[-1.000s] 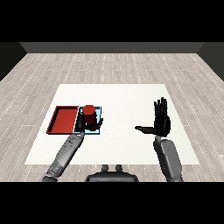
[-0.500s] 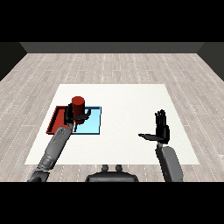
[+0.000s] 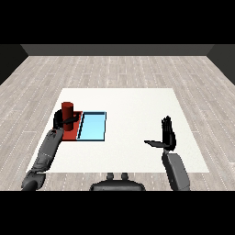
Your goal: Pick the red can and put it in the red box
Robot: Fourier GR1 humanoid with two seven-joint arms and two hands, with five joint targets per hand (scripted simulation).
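Note:
The red can (image 3: 68, 110) stands upright over the red tray (image 3: 73, 130), at the table's left side. My left hand (image 3: 62, 121) is curled round the can's lower part, and the forearm runs down to the lower left corner. I cannot tell whether the can's base touches the tray. My right hand (image 3: 168, 136) is raised at the right, fingers straight and thumb pointing left, holding nothing.
A light blue tray (image 3: 93, 126) lies directly right of the red tray, touching it. The white table (image 3: 133, 110) stretches between the trays and my right hand, with a wooden floor around it.
My left hand has carried the can leftward from above the blue tray to above the red tray. The right hand has dropped lower and nearer the front edge.

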